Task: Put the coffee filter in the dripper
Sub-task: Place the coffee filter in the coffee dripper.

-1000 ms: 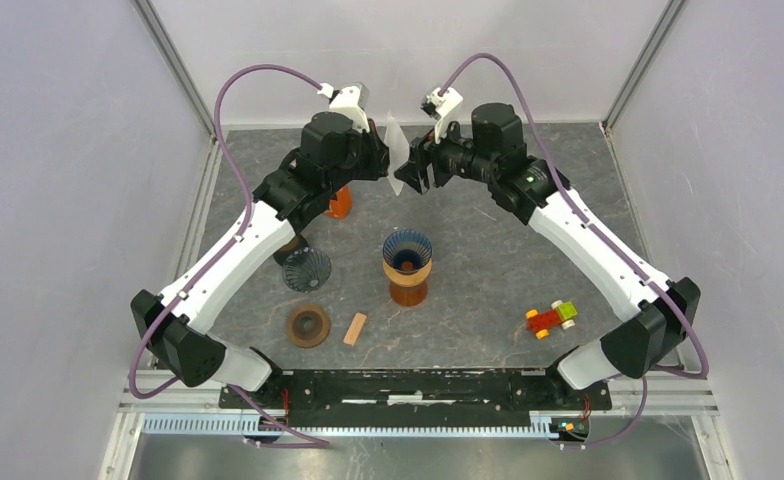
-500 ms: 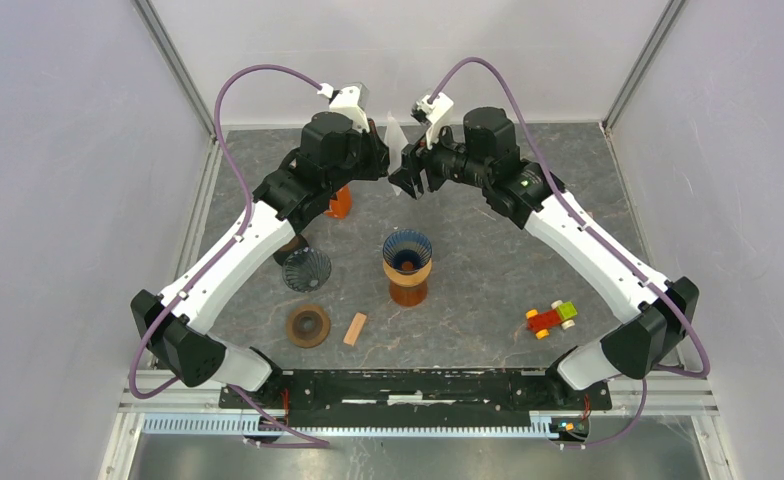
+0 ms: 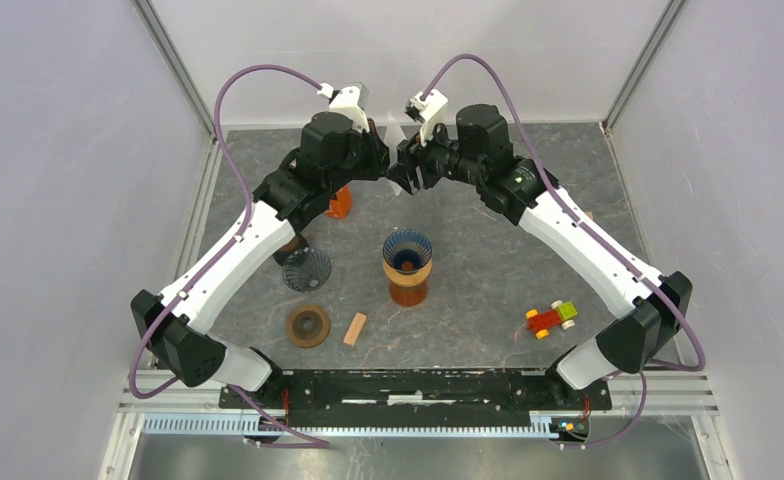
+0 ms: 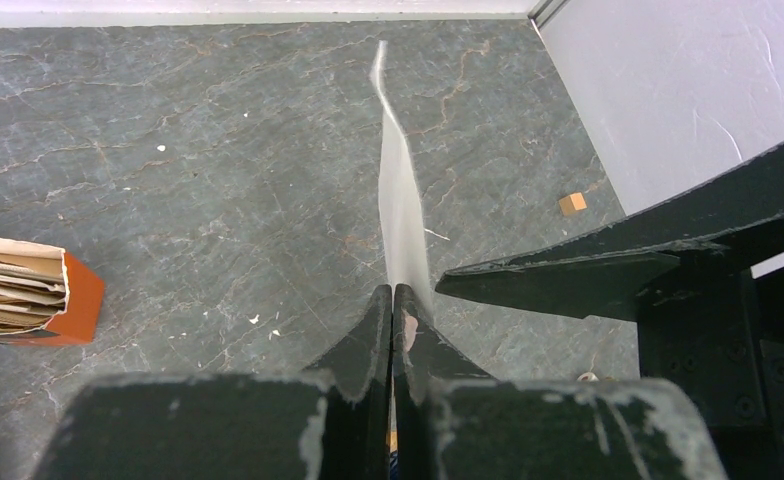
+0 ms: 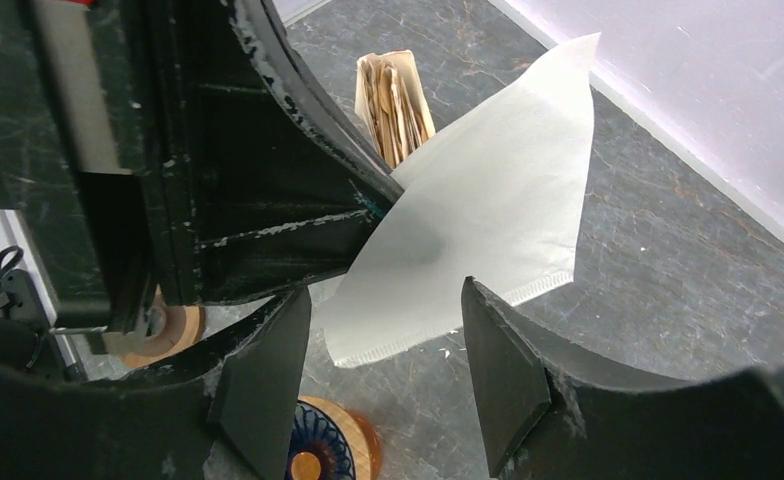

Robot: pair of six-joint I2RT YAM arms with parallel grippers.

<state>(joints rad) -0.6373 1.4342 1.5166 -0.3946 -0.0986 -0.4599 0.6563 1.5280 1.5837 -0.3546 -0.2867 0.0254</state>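
Note:
My left gripper [image 3: 384, 160] is shut on a white paper coffee filter [image 3: 397, 140] and holds it in the air at the back of the table. The left wrist view shows the filter [image 4: 400, 215] edge-on, rising from the closed jaws. My right gripper [image 3: 408, 170] is open, with its fingers on either side of the filter's lower edge [image 5: 468, 230] and not touching it. The dripper [image 3: 407, 252], dark blue and ribbed on an orange-brown stand, stands at mid table, in front of and below both grippers; it also shows in the right wrist view [image 5: 330, 445].
An orange holder of brown filters [image 3: 339, 203] stands behind the left arm, also in the left wrist view [image 4: 23, 290]. A second dark dripper cone [image 3: 306, 268], a wooden ring [image 3: 308, 325], a small wooden block [image 3: 354, 328] and a toy car [image 3: 551, 318] lie nearer the front.
My right gripper has moved left toward the filter and now straddles its lower edge. The left gripper has kept still with the filter.

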